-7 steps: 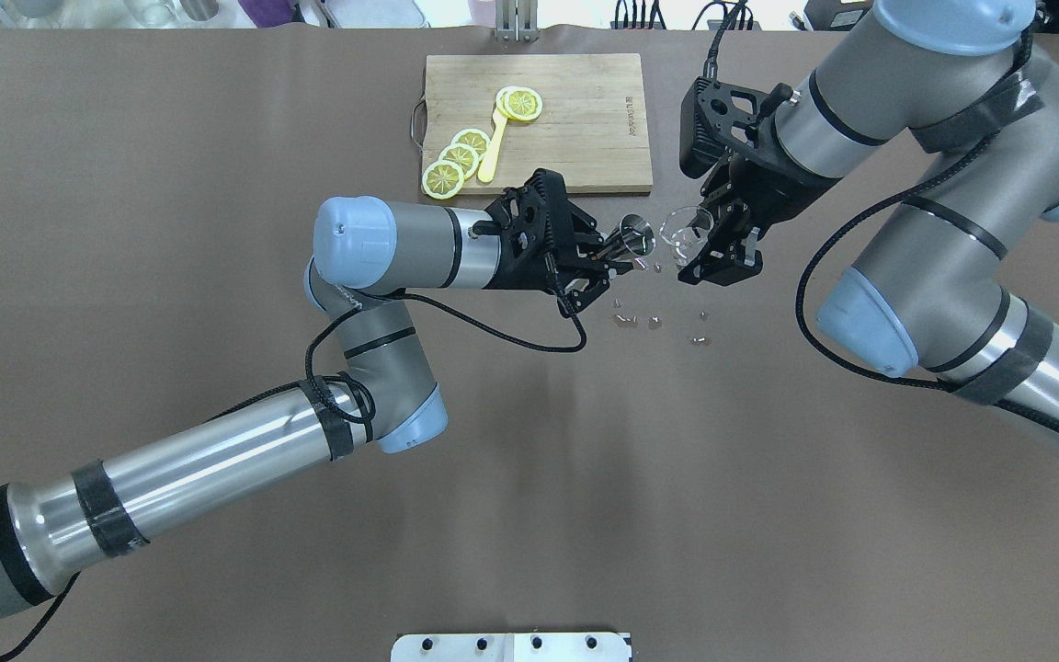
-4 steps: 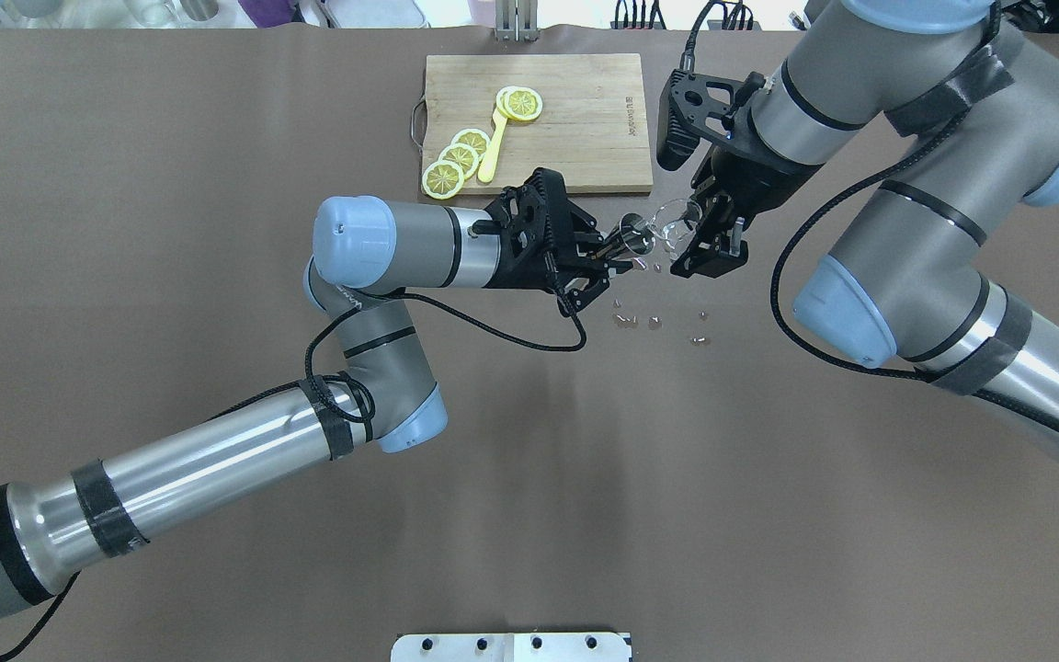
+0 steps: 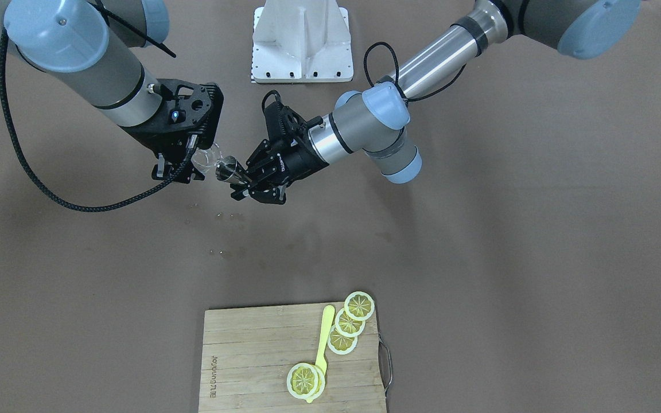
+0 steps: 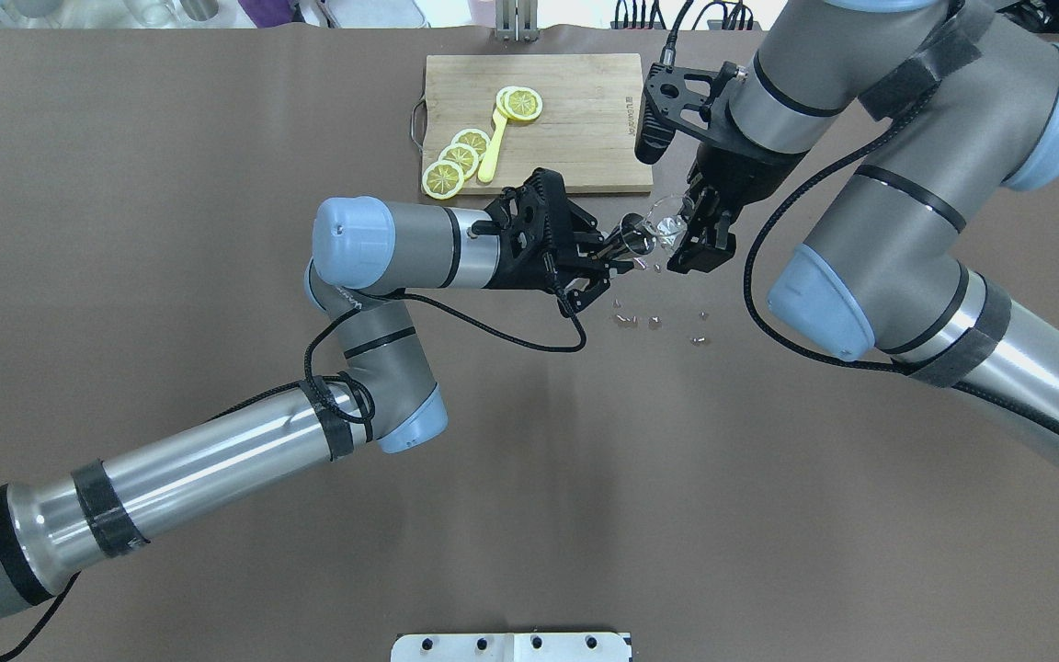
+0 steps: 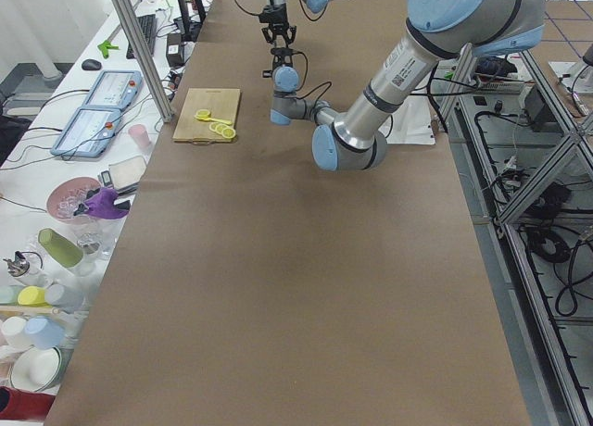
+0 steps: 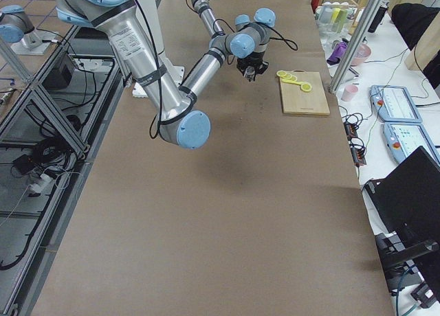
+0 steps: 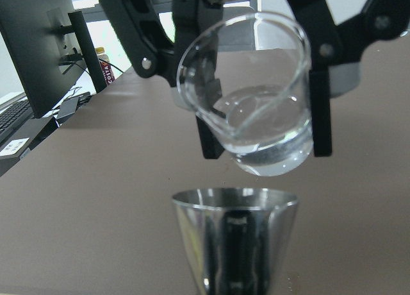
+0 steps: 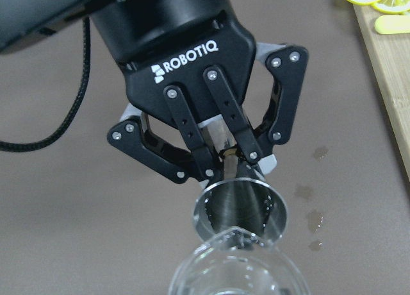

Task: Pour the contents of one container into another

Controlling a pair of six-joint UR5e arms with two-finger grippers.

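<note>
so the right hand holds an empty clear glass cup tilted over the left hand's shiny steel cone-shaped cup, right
Not empty: the left wrist view shows clear liquid pooled in the clear glass cup that the right hand holds tilted over the shiny steel cone-shaped cup in the left hand.

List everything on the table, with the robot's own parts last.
glass beaker: one, clear, tilted just above the metal cup
metal cup: one, silver, mid-table, held off the surface
cutting board: one, wooden, on the table's far side from the robot
lemon slices: at least four, yellow, on the cutting board
spoon: one, yellow, among the lemon slices
droplets: several, clear, on the table below the cups
table: one, brown
left gripper: black, shut on the metal cup
right gripper: black, shut on the glass beaker
</note>
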